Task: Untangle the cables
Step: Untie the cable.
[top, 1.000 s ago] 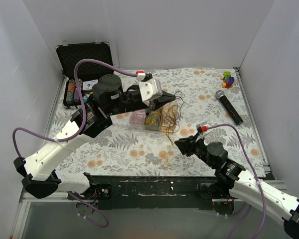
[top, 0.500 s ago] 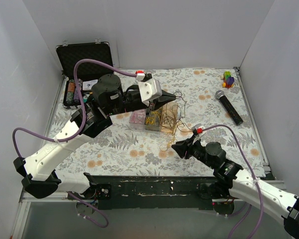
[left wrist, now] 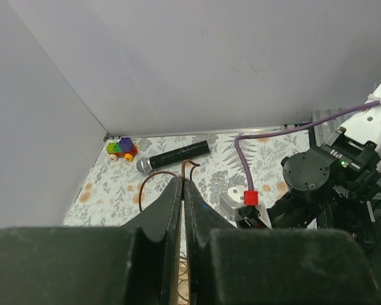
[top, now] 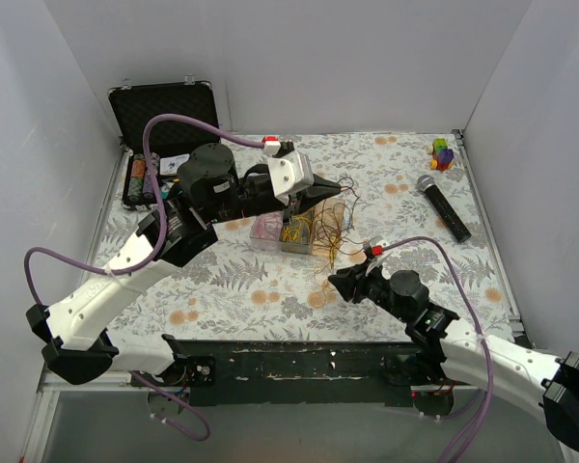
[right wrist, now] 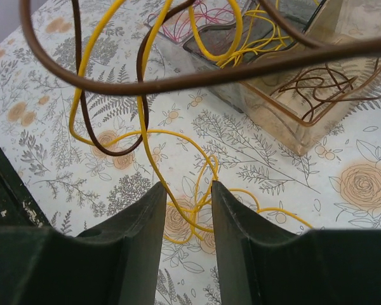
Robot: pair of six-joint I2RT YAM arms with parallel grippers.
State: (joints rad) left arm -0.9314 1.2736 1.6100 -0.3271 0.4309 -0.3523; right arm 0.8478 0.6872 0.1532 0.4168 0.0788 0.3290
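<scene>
The cables are a loose tangle of thin yellow, brown and pink strands hanging over small clear boxes at mid table. My left gripper hovers above them, shut on a brown cable that loops out past its fingertips. My right gripper is low over the cloth in front of the tangle, open. In the right wrist view, yellow cable loops lie on the cloth and pass between the spread fingers without being pinched. A brown cable stretches across above them.
A black microphone lies at the right, with coloured toy blocks in the far right corner. An open black case stands at the back left. A clear box holds more strands. White walls enclose the floral cloth.
My right gripper has slid left and slightly forward along the cloth, closer to the yellow loops. The left arm has kept still, holding the brown cable.
</scene>
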